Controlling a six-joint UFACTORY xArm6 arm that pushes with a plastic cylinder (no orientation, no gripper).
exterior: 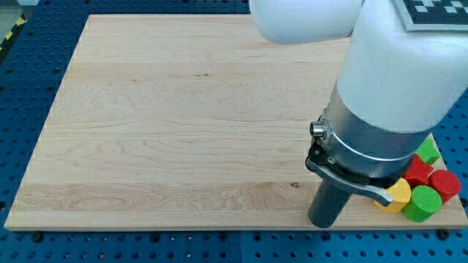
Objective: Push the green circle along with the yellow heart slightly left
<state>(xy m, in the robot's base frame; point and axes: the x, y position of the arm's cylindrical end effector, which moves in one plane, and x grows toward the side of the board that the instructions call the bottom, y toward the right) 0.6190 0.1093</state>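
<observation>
A cluster of blocks sits at the board's bottom right corner, partly hidden by the arm. The yellow heart (pixel 398 196) is on the cluster's left, and the green circle (pixel 423 204) touches it on the right. My tip (pixel 322 222) rests on the board near the view's bottom edge, left of the yellow heart, with a gap between them. The white and grey arm body (pixel 387 95) hangs over the cluster's upper left.
Two red blocks (pixel 418 173) (pixel 444 184) sit just above the yellow heart and green circle. Another green block (pixel 428 152) lies above them at the board's right edge. The wooden board (pixel 183 109) lies on a blue perforated table (pixel 29 73).
</observation>
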